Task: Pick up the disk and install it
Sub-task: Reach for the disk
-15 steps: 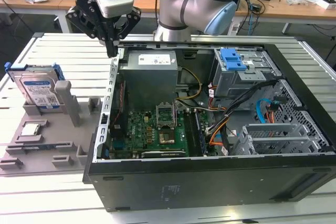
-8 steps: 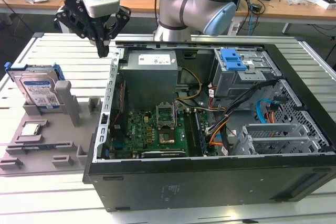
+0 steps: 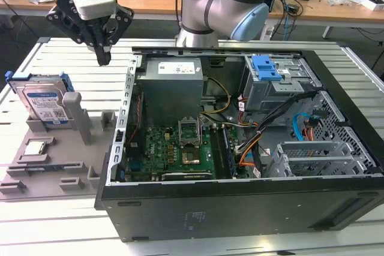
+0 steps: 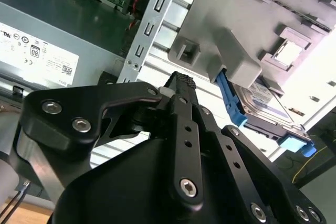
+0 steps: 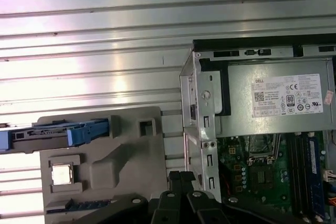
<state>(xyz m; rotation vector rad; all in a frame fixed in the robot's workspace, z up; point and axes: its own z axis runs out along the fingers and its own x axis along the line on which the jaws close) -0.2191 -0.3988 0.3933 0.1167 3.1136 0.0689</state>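
One disk point(image 3: 43, 103) stands on edge in the grey holder point(image 3: 60, 160) at the exterior view's left. Its blue carrier frames the silver, labelled body, and nothing touches it. To the exterior view's right of it and higher up, the fingers point(image 3: 103, 57) hang pressed together on nothing, tips pointing down at the slatted tabletop point(image 3: 66, 52) between the holder and the open computer case point(image 3: 240, 208). In the second wrist view the disk point(image 4: 265, 106) lies off to one side of the clenched fingers point(image 4: 181, 82) and well apart from them, with a block of the holder point(image 4: 220, 30) between. The step in hand looks like the approach for the pick. Done well, it calls for spread fingers squared to the disk's flat faces, clear of the holder's upright post, and a straight descent so the disk is not tipped in its slot. Farther right inside the case sits the drive cage with its blue latch point(image 3: 267, 67).
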